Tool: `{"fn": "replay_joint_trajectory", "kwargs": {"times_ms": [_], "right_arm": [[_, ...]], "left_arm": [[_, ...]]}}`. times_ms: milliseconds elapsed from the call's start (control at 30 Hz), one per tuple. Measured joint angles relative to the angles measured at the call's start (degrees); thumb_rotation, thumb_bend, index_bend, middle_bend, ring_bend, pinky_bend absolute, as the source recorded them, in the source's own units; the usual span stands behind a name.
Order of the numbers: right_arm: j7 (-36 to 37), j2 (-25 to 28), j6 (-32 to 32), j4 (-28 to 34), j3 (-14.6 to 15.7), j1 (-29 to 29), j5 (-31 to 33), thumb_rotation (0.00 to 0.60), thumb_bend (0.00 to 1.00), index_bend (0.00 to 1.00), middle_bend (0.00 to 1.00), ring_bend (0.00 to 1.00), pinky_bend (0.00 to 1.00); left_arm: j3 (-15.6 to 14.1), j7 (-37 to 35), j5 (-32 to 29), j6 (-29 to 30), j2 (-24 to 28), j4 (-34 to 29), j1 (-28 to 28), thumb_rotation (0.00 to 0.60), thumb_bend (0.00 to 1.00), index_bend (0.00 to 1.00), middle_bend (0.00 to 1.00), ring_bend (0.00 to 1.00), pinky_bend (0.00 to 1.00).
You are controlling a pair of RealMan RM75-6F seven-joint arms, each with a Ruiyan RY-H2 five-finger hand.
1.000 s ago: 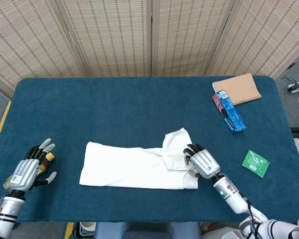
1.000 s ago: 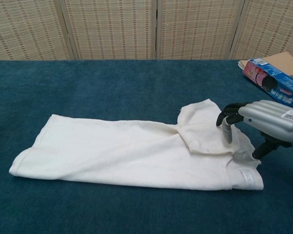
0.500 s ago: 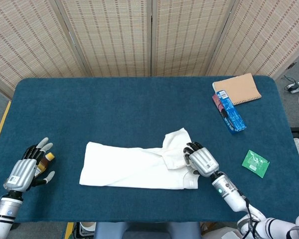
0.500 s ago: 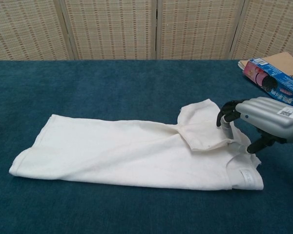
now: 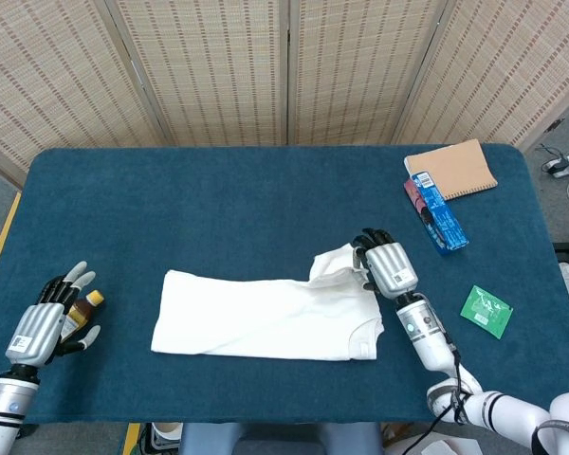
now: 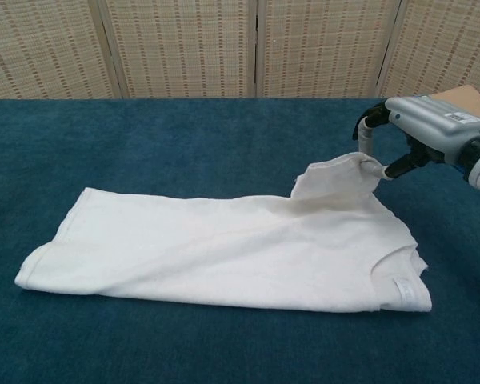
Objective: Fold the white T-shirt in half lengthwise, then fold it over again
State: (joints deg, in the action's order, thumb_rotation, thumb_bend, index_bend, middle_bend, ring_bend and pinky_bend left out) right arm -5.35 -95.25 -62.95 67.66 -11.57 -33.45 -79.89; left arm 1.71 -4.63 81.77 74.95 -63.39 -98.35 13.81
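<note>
The white T-shirt (image 5: 266,316) (image 6: 224,252) lies folded lengthwise on the blue table, collar end to the right. My right hand (image 5: 387,267) (image 6: 420,128) pinches the sleeve (image 6: 340,180) at the shirt's far right and holds it lifted off the cloth below. My left hand (image 5: 40,327) hovers at the table's near left corner, fingers spread, next to a small brown bottle (image 5: 83,305), well away from the shirt. The chest view does not show the left hand.
A tan notebook (image 5: 452,170) and a blue box (image 5: 437,211) lie at the far right. A green packet (image 5: 486,311) sits near the right edge. A woven screen stands behind the table (image 5: 218,199).
My right hand has closed on the sleeve and raised it up and toward the far side, unfolding it from the shirt body. The left hand drifted slightly nearer the table edge.
</note>
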Motion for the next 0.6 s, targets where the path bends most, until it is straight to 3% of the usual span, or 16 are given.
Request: {"fn": "replay_joint_trajectory", "kwargs": {"times_ms": [200,267,433,600], "right_arm": [[-1.72,-3.39,2.33,-5.35,-2.4,-2.7,3.33,0.6,0.38,0.62,0.31,0.16,0.18],[-2.19,-4.48,3.15,-7.37,-3.26,-3.67,4.44,0.6,0.37,0.56,0.28,0.16,0.18],[-4.64,-5.55,6.46,-8.79,-5.25,-5.81,8.62,0.6,0.25,0.19,0.17,0.13,0.15],[-4.88,-3.98,5.77,-6.17,-5.2,-5.82,8.36,0.6,0.21,0.13,0.16,0.12,0.15]], "left_arm": [[-0.17,-0.53,0.17,0.23,0.21,0.24,-0.5,0.6,0.32,0.0,0.0,0.0,0.0],[-0.15,-0.66,0.13,0.2,0.25,0.36,-0.6,0.6,0.32,0.0,0.0,0.0,0.0],[-0.08,-0.56,0.35,-0.08,0.45,0.4,-0.5,0.6,0.32,0.0,0.0,0.0,0.0],[0.18,-0.19,0.49,-0.24,0.84,0.26,-0.3,0.6,0.32,0.0,0.0,0.0,0.0]]}}
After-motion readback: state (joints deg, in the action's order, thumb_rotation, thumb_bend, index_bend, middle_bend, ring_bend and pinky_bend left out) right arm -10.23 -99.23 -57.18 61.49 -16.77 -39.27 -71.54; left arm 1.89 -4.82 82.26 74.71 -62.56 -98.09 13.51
